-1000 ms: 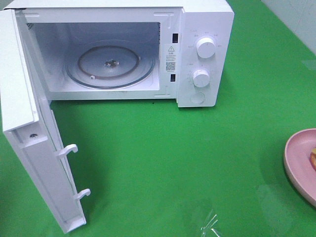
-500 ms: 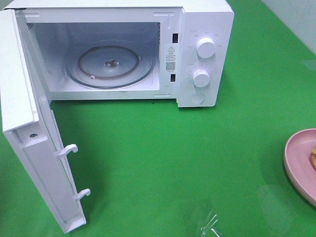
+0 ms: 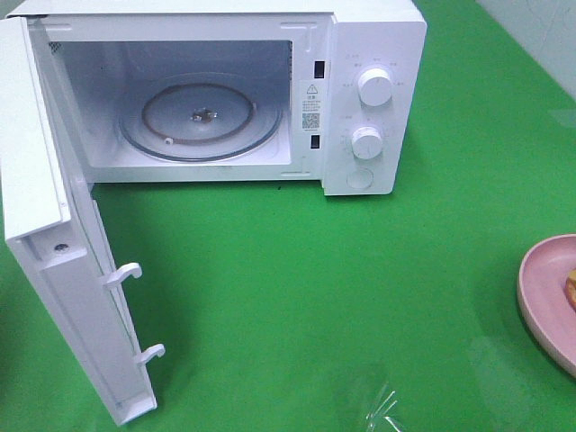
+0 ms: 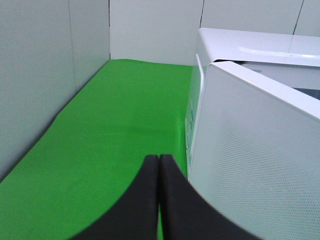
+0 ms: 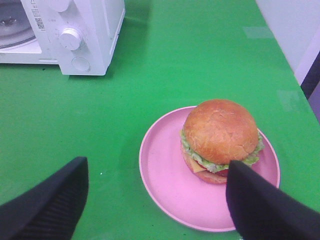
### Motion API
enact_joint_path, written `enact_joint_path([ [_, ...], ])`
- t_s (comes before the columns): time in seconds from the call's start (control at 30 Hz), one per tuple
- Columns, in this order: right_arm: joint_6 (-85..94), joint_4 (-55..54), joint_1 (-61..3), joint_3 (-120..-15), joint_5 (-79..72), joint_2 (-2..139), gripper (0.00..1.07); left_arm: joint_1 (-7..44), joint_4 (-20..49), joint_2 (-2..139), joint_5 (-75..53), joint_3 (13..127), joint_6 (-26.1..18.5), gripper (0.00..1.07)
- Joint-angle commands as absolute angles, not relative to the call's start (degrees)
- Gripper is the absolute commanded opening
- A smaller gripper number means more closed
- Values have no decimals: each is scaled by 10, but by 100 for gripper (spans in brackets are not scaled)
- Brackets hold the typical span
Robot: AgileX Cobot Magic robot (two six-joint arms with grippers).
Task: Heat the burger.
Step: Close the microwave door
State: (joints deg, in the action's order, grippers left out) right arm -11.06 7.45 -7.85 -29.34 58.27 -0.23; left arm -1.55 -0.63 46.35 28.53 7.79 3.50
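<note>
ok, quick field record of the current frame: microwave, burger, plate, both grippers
microwave: white, on the green table, two knobs on its front panel
door: swung fully open
turntable: glass, nothing on it
burger: on the pink plate, off-centre on it, not yet in the microwave
left gripper: shut, empty, beside the outer face of the open door
right gripper: open, empty, above the table near the plate, burger not gripped

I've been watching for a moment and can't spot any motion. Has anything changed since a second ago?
Only the left gripper has moved. The microwave door stands open as before, its glass turntable bare, and the pink plate with the burger sits in the same place at the table's right edge.
</note>
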Motion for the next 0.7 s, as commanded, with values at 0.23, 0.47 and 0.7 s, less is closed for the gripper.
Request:
enact_joint_path([
  [0.23, -107, 73, -74, -292, 578, -17, 73, -18, -143, 580, 420, 80, 133, 0],
  [0.47, -107, 73, -74, -292, 578, -17, 73, 15, -161, 666, 467, 90, 127, 0],
  [0.7, -107, 73, -74, -292, 578, -17, 73, 70, -164, 732, 481, 115, 112, 0],
])
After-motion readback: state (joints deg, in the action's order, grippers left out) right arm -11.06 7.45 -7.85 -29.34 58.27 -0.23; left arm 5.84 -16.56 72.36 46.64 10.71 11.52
